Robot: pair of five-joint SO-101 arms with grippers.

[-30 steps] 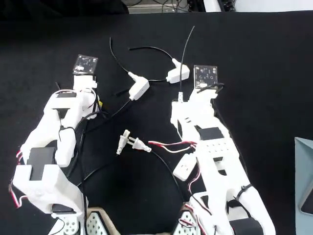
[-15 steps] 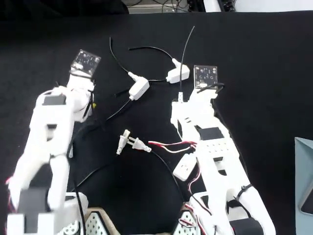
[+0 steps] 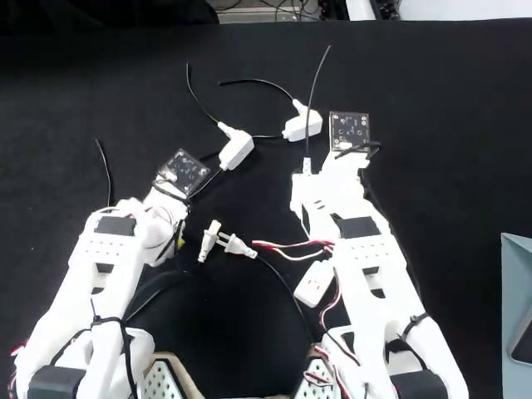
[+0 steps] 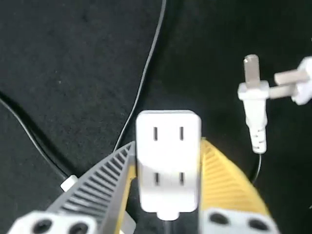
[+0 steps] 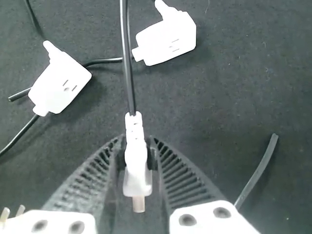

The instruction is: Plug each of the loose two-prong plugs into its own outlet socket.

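My left gripper (image 4: pixel 168 146) holds a white outlet socket (image 4: pixel 168 161), its slots facing the camera. A loose white two-prong plug (image 4: pixel 253 105) lies close beside it, and the high view shows that plug (image 3: pixel 218 241) on the black table just right of the left gripper (image 3: pixel 179 198). My right gripper (image 5: pixel 135 144) is shut on another white plug (image 5: pixel 134 168), whose black cable (image 5: pixel 126 58) runs away from it. Beyond it lie two white sockets (image 5: pixel 61 85) (image 5: pixel 165 39). In the high view they (image 3: pixel 235 150) (image 3: pixel 301 126) sit just beyond the right gripper (image 3: pixel 312 176).
Another white socket block (image 3: pixel 314 285) lies beside the right arm with red and white wires (image 3: pixel 287 247). Black cables (image 3: pixel 278 287) loop across the middle of the table. A grey-blue object (image 3: pixel 519 299) sits at the right edge.
The left arm has swung from the far left toward the middle and nearer the front, ending beside the loose plug. The right arm has not moved.
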